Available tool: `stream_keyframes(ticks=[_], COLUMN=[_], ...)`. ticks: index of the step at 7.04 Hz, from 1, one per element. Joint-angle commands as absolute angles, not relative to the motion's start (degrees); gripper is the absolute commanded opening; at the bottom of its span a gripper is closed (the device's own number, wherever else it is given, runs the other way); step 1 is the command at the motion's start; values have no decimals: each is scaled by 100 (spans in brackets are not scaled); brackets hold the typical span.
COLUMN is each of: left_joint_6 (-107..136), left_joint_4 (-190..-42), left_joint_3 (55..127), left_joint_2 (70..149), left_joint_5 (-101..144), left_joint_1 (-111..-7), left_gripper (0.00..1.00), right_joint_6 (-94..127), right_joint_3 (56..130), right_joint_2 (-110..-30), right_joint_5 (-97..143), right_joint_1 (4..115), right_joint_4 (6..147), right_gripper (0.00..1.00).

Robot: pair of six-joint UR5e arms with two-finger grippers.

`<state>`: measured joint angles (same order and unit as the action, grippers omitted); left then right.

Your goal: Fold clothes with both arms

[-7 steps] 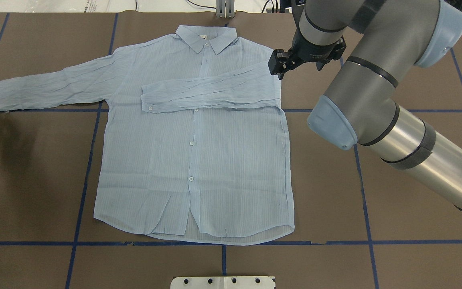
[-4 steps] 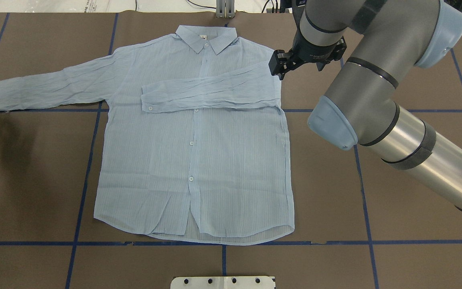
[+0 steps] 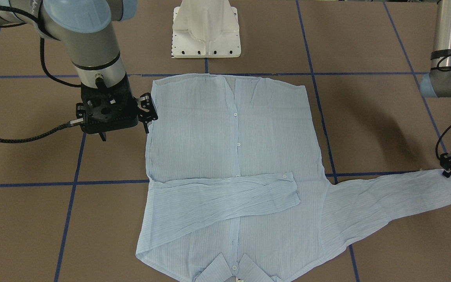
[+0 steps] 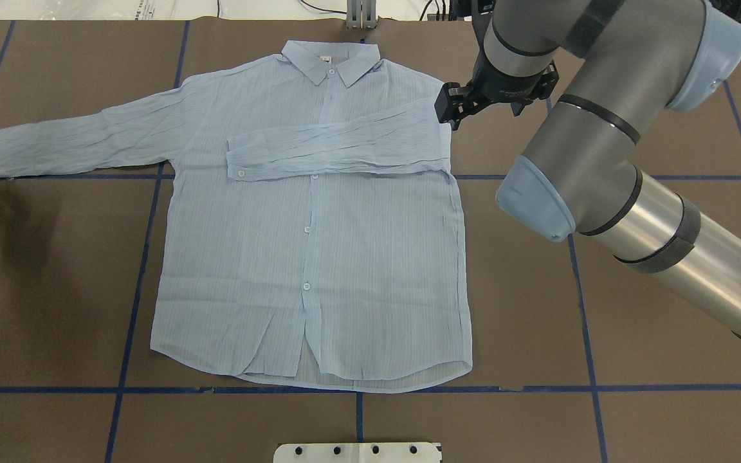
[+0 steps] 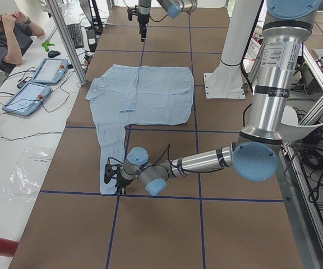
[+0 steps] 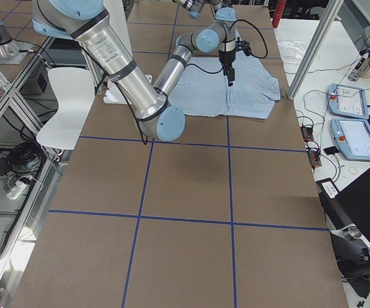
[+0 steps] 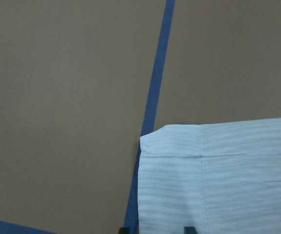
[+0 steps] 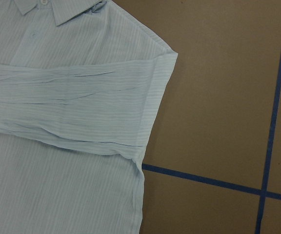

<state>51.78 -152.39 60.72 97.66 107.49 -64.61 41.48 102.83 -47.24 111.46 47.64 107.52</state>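
Shirt (image 4: 306, 257) flat mid-table, right sleeve (image 4: 338, 145) already folded across its chest: your right gripper (image 4: 449, 109), open and empty, has just edged away from the far right shoulder, while the left gripper (image 3: 450, 167) straddles the left cuff (image 7: 179, 146), jaws apart, so that sleeve likely comes next.

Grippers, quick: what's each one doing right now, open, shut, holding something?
Left gripper: open, straddling the sleeve cuff of the shirt.
Right gripper: open, empty, beside the shirt.
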Motion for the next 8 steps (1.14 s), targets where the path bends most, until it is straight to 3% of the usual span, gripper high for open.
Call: stream_keyframes(ticks=[1, 3, 5, 8], left_joint_6=[5185, 5177, 5151, 5159], left_joint_4=[-15231, -15240, -15048, -13481], left_joint_3=[6056, 6125, 6450, 7317], left_joint_2=[9765, 9773, 9869, 10553], left_joint_5=[10749, 10749, 10863, 10934], left_joint_1=[-6451, -6460, -6460, -6477], left_gripper=[25, 1, 0, 0], right_joint_6=[4148, 4140, 4140, 4087], right_joint_3=[10283, 10283, 10292, 10614], right_joint_2=[-4737, -4772, -4825, -5200], right_joint_5=[11145, 11145, 11153, 11188], right_joint_1=[4764, 4764, 4764, 4773], right_joint_4=[10749, 10749, 10740, 10740], right_gripper=[100, 100, 100, 100])
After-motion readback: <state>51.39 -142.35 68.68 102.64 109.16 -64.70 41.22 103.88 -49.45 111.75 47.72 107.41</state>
